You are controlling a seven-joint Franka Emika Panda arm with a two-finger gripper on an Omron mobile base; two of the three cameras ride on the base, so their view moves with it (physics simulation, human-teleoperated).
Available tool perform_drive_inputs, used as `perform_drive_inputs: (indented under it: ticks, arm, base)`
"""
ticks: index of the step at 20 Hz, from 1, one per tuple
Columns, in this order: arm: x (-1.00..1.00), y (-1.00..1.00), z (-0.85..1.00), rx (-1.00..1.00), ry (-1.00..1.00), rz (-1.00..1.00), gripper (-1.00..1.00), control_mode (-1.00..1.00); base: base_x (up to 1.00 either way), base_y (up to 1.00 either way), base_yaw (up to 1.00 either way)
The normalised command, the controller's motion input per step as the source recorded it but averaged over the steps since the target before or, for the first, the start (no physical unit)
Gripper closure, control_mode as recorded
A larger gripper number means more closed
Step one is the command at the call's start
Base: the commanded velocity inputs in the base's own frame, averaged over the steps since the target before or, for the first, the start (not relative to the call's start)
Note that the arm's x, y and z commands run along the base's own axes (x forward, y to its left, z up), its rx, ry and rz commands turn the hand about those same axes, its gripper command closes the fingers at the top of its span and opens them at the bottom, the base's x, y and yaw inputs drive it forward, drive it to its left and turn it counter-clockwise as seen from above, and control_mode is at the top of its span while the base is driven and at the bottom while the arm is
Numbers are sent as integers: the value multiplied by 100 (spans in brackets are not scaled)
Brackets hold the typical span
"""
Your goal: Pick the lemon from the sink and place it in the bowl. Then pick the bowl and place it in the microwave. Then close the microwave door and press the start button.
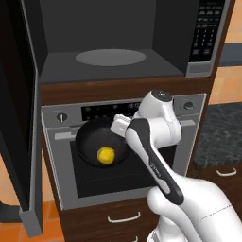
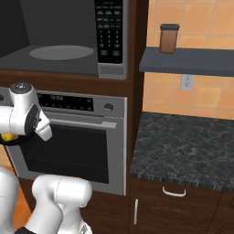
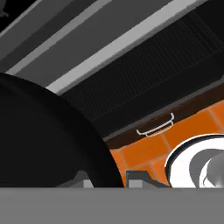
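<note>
The glossy black bowl [image 1: 90, 137] hangs tilted in the air in front of the steel oven, with the yellow lemon [image 1: 106, 154] lying inside it. My gripper [image 1: 118, 127] is shut on the bowl's right rim. In the hand view the bowl's [image 3: 43, 140] dark wall passes between my gripper's [image 3: 109, 179] two tips. Directly above stands the microwave [image 1: 111, 56], its dark cavity and round turntable exposed, the keypad panel [image 1: 208, 33] on its right. The microwave door [image 1: 19, 118] is swung wide open to the left. A sliver of the bowl [image 2: 13, 139] shows behind my wrist in the right base view.
The steel oven [image 2: 68, 151] with its horizontal bar is right behind the bowl. To the right lie a dark stone counter [image 2: 183, 146] and a shelf carrying a brown jar [image 2: 169, 39]. Wooden drawers and orange floor tiles [image 3: 144, 148] are below.
</note>
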Motion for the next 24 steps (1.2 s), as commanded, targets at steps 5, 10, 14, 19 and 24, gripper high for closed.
perform_drive_inputs:
  ticks: [5, 10, 14, 19, 24]
  arm:
    - [-82, -11, 70, 16, 1, -11, 100, -100]
    - [-53, -29, 100, 9, 1, -17, 100, -100]
    - [-19, -17, 100, 2, 0, -22, 100, -100]
    - [0, 0, 88, 0, 0, -34, 100, -100]
    - [40, -14, 62, 0, -2, -26, 100, -100]
  base:
    - [0, 0, 0]
    - [0, 0, 0]
    - [0, 0, 0]
    - [0, 0, 0]
    - [0, 0, 0]
